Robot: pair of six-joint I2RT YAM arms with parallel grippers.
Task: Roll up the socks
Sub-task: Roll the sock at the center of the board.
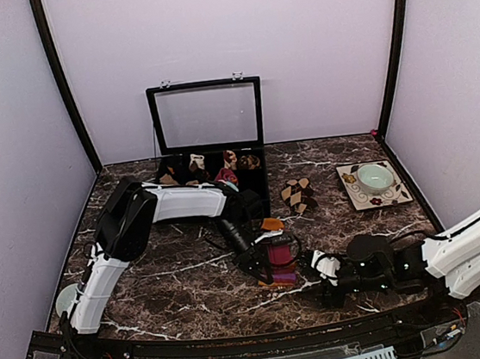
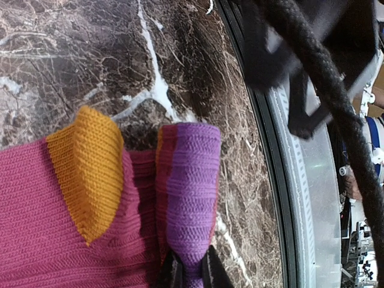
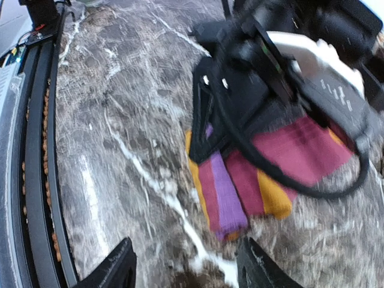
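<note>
From above, your left arm rises from its base, folds at the elbow and reaches across to the middle of the table [image 1: 174, 282]. There the left gripper [image 1: 263, 266] bears down on the magenta sock [image 1: 282, 266]. The sock lies just in front of the open box [image 1: 207, 118], an orange part at its far end and its near end bunched under the fingers, which I take for the start of a roll. The brown-and-beige sock [image 1: 298, 194] lies apart, between the box and the plate [image 1: 353, 199], with neither arm on it. Your right arm comes in low from the right edge, stretched nearly flat, and the right gripper [image 1: 325, 275] sits just beside the magenta sock's near corner; you cannot tell from here whether it touches. In the left wrist view the jaws stand narrow, pinching a fold of purple-banded fabric at its end, with an orange patch lying flat beside it. Gripping the fold by its edge likely lets your wrist turn the cloth over on itself. In the right wrist view the two fingers [image 3: 114, 271] are spread wide over bare marble with nothing between them. They point at the striped end under the left gripper, probably placed to steady the roll.
</note>
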